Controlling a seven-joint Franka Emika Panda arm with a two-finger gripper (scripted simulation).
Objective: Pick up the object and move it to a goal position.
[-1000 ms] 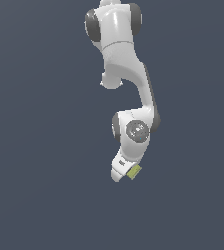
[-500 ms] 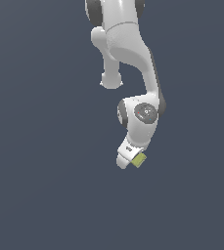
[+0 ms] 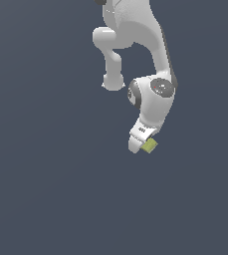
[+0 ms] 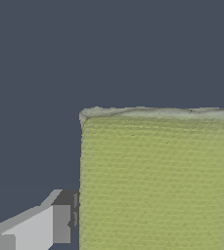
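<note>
The yellow-green block is held between the fingers, which are closed on its sides; in the exterior view it is seen at the gripper, against plain grey; the carry step appears in hand; a steady grip toward the unseen goal is called for next.

The block sat at the tip of the pincer, below the arm's wrist, toward the exterior view's right, held between its fingers.

open grey space all around (nothing blocking), only block at jaws
</note>
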